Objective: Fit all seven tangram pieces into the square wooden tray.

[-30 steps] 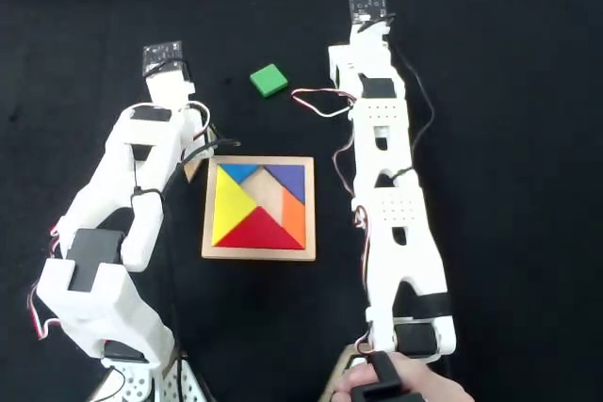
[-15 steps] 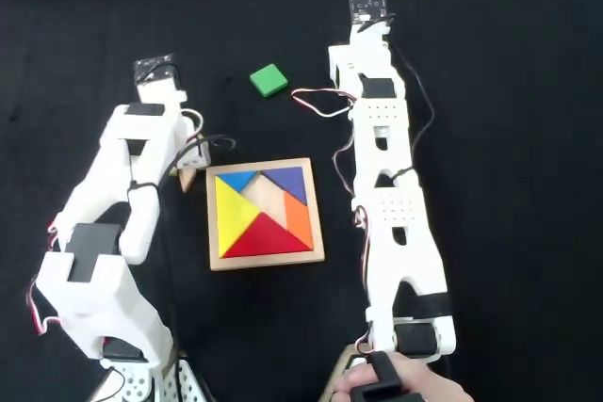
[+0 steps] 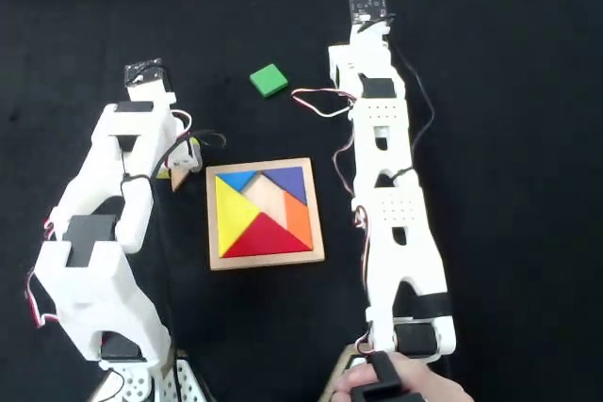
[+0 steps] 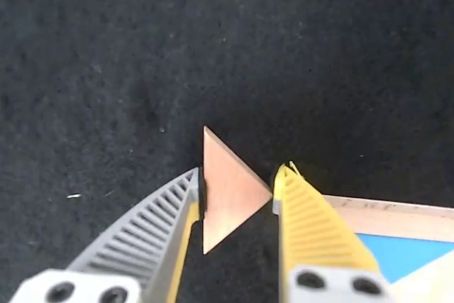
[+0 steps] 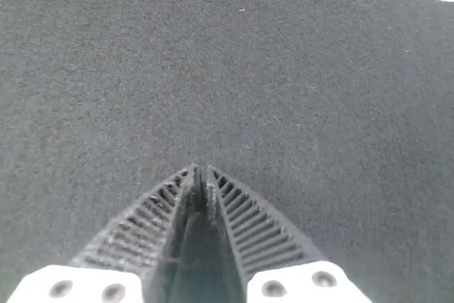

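The square wooden tray [image 3: 212,223] lies mid-table with blue, purple, yellow, red and orange pieces in it and a pale bare patch in the middle. My left gripper [image 3: 179,171] hangs just off the tray's upper left corner, holding a small tan triangle [image 3: 177,181]. In the left wrist view the tan triangle [image 4: 228,189] is pinched between the grey and yellow fingers [image 4: 301,211], with the tray's corner [image 4: 397,211] beside them. A green square [image 3: 269,80] lies apart, beyond the tray. My right gripper [image 5: 202,173] is shut on nothing, over bare cloth.
The right arm [image 3: 386,167] lies stretched along the tray's right side, from the near edge to the far part of the table. A person's hand [image 3: 377,385] rests at its base. Black cloth covers the table; cables show past the far edge.
My left gripper has moved left, away from the tray, taking the tan triangle with it. The tray has shifted slightly right and turned a little. The right arm has kept still.
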